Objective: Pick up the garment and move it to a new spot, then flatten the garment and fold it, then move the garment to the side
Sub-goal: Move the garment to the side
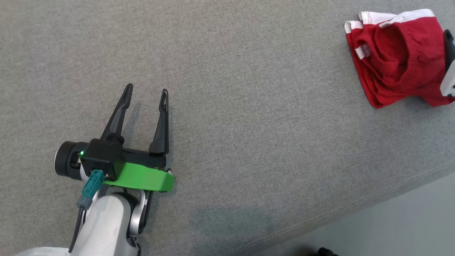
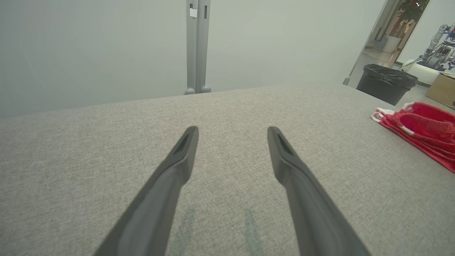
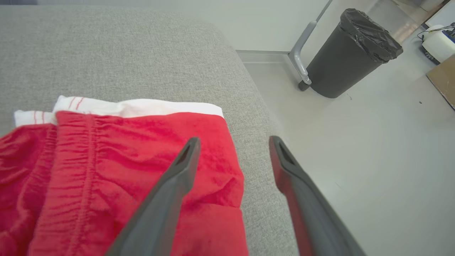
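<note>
The garment [image 1: 398, 57] is a pair of red shorts with a white band, lying folded near the far right end of the grey upholstered surface [image 1: 249, 106]. It also lies at the right edge of the left wrist view, garment [image 2: 423, 128]. My right gripper [image 3: 234, 140] hovers open over the right edge of the garment [image 3: 106, 170], with nothing between its fingers. One of its dark fingers [image 1: 449, 42] shows at the frame edge beside the shorts. My left gripper [image 1: 147, 88] stands open and empty over bare fabric far to the left, and its wrist view shows that gripper [image 2: 231, 128] the same way.
The surface's right edge [image 3: 256, 117] drops to a pale floor [image 3: 373, 160]. A black lined bin [image 3: 352, 53] stands there beside a grey frame leg [image 3: 302, 60]. A grey post [image 2: 197, 46] rises behind the far edge. A cardboard box [image 2: 440, 89] sits further off.
</note>
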Motion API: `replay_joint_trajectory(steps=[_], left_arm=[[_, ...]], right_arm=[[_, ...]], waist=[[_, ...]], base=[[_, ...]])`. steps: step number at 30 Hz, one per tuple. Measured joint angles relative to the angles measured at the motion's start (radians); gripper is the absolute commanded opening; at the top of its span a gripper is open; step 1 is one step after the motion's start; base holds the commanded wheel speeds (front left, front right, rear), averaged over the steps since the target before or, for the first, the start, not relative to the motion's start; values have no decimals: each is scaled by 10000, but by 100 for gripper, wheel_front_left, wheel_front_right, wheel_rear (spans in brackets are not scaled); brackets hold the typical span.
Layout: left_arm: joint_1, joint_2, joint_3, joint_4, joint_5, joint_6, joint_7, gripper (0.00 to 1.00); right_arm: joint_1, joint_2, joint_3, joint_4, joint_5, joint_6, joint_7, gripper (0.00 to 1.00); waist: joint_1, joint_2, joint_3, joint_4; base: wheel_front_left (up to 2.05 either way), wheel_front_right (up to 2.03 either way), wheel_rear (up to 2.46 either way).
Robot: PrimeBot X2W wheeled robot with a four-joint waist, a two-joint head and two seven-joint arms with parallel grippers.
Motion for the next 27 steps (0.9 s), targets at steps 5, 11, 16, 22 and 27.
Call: replay_joint_trajectory(steps=[5,11,16,22,27], left_arm=[[3,-10,-31,165,-77,29,-54,100],[21,-61,21,527,-219,109,-253,100],[136,-142,213,1001,-456,224,-468,100],[387,-309,550,1724,-844,339,-706,100],[668,-364,802,2102,-1018,428,-832,100]], right_arm=[[91,125,-263,13,-192,0,-31,100],[26,382,-343,-378,-360,0,-100,100],[133,320,-675,-1452,-579,0,-109,100],[981,213,-1352,-2422,-1024,0,-109,100],[1744,399,-2096,-3060,-1327,-2,-109,100]], waist=[[0,0,-246,-29],[0,0,-738,-36],[0,0,-1285,14],[0,0,-2032,201],[0,0,-2522,408]], base=[[0,0,0],[0,0,0],[0,0,0],[0,0,0],[0,0,0]])
